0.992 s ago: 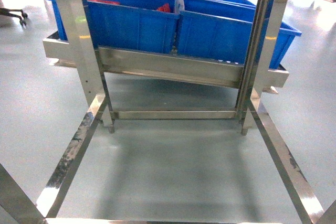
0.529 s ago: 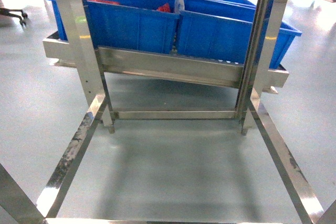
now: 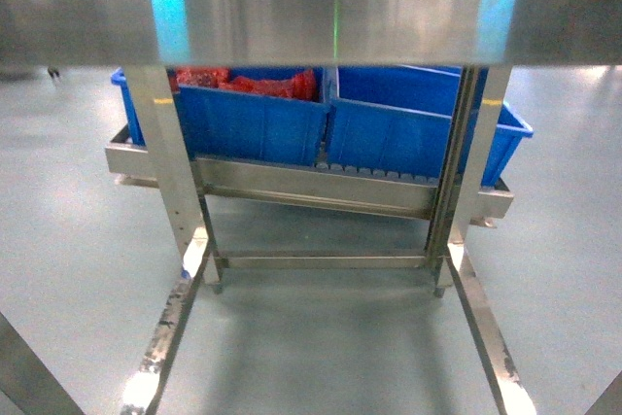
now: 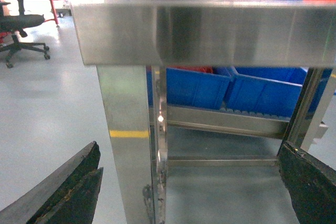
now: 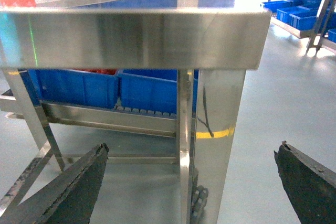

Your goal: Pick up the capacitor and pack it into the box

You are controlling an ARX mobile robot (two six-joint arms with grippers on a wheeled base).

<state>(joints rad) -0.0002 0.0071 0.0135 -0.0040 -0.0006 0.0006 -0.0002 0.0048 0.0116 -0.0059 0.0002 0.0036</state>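
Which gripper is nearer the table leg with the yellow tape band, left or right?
Each wrist view shows its own taped leg. Left gripper straddles the left leg, which stands nearer its left finger. Right gripper has the right leg nearer its right finger. Neither clearly nearer.

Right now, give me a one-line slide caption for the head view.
Steel table edge fills the top; below it, two blue bins on a steel rack, red parts in the left one.

Blue bins (image 3: 330, 128) sit behind a steel table frame (image 3: 311, 7).
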